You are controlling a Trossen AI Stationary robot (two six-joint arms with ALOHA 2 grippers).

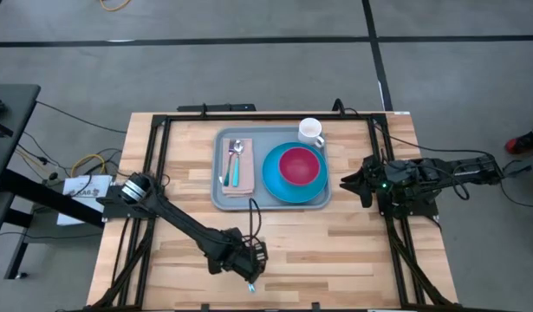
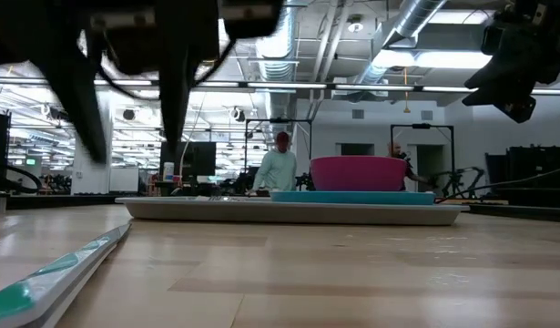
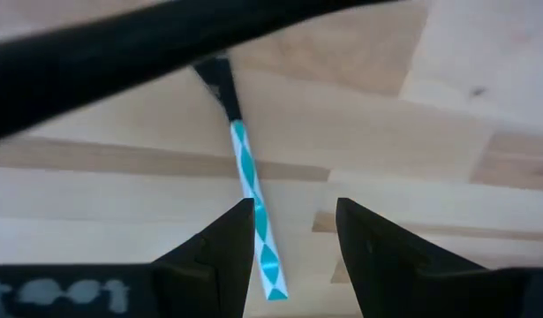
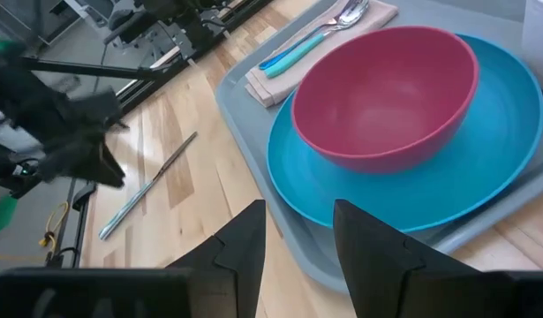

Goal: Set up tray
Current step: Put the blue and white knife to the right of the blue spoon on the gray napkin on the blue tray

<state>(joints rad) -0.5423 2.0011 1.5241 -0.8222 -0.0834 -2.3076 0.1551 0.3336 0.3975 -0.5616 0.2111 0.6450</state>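
- While the tray (image 1: 272, 201) lies flat on the wooden table (image 1: 353, 251), toward the far middle, we log everything else against it.
- On the tray we see a round blue plate (image 1: 275, 182), and a pink bowl (image 1: 300, 165) sits in that plate.
- A folded napkin (image 1: 237, 187) lies on the tray beside the plate, on the side toward the left arm; a teal-handled utensil (image 1: 235, 170) and a spoon (image 1: 228, 160) rest on it.
- A white mug (image 1: 310, 132) stands at the tray's far corner, on the right arm's side; we cannot tell whether it stands on the tray or just off the rim.
- We place the left gripper (image 3: 293, 230) well apart from the tray, near the table's front edge.
- Its fingers (image 3: 227, 252) are parted and grip nothing.
- A pair of teal-and-white patterned chopsticks (image 3: 252, 190) lies on the bare wood below that gripper; one end of it lies in the gap between the fingers.
- We find the right gripper (image 4: 297, 234) just beside the tray's short side, nearest the plate, raised above the table.
- Its fingers (image 4: 373, 252) are spread and empty.
- From the low view, the tray reads as a thin slab with plate and bowl rising above its rim.
- Beyond the tray, two people (image 2: 278, 168) show in the room behind the table.
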